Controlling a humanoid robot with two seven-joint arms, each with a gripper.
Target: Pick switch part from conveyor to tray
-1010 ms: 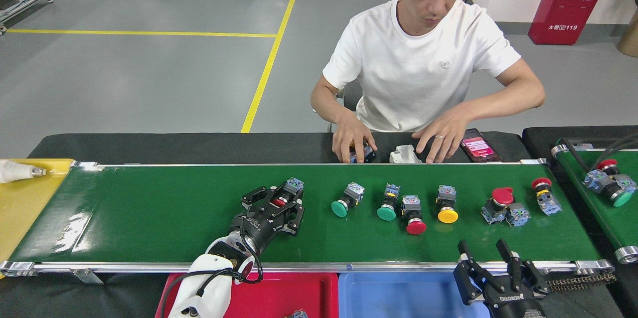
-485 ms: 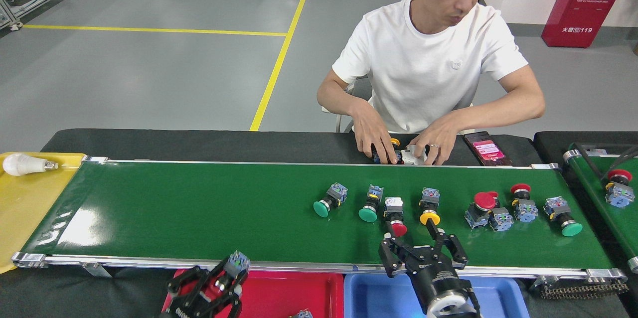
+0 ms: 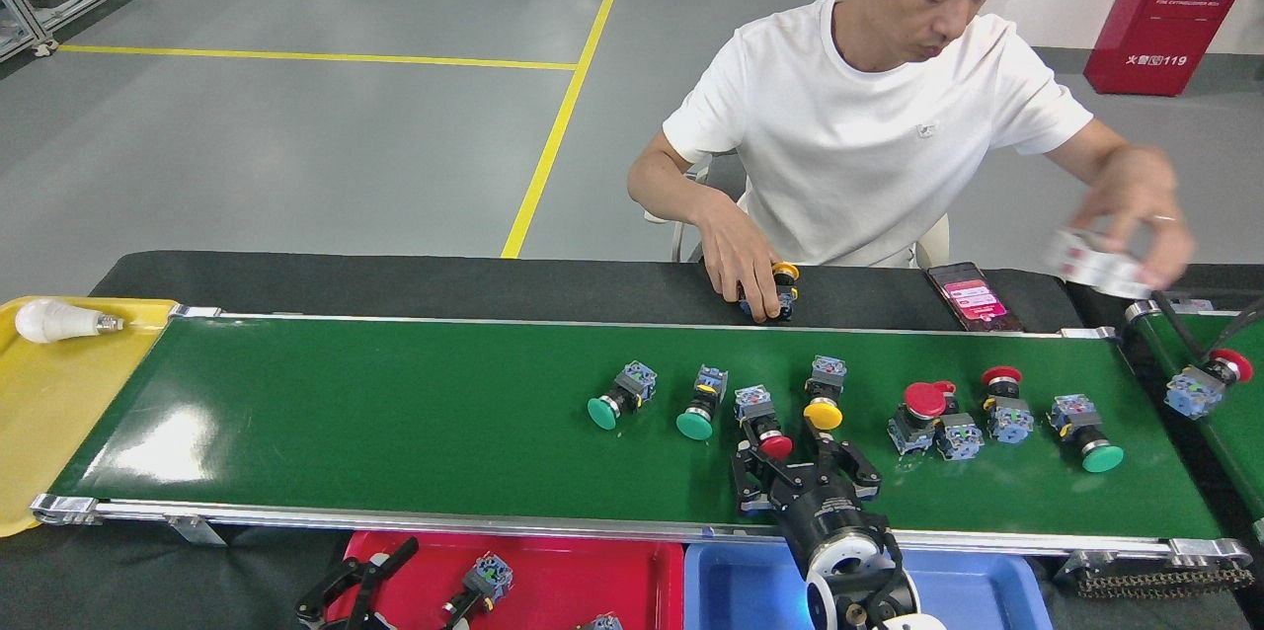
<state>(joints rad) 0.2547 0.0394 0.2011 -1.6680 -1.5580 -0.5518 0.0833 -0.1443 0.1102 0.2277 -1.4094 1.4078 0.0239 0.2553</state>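
The conveyor (image 3: 395,413) carries a row of several switch parts: green-capped (image 3: 617,395), green-capped (image 3: 701,403), red-capped (image 3: 760,418), yellow-capped (image 3: 823,398), and more to the right. My right gripper (image 3: 802,460) is open over the belt's near side, its fingers spread just below the red-capped and yellow-capped parts and holding nothing. The red tray (image 3: 592,571) sits below the belt's near rail. In it lies a blue-grey switch part (image 3: 487,574). My left gripper (image 3: 405,583) is open at the tray's left end, and the part lies free by its right finger.
A blue tray (image 3: 968,590) adjoins the red one. A yellow tray (image 3: 59,413) with a light bulb (image 3: 54,321) sits at the left. A narrower green belt (image 3: 1224,423) is at the right. Across the table, a person's hands (image 3: 750,279) handle parts beside a phone (image 3: 973,299).
My left gripper carried its switch part down from the belt to the red tray and opened, leaving it there. My right gripper moved down over the belt. The person's hand lifted a white part to the right.
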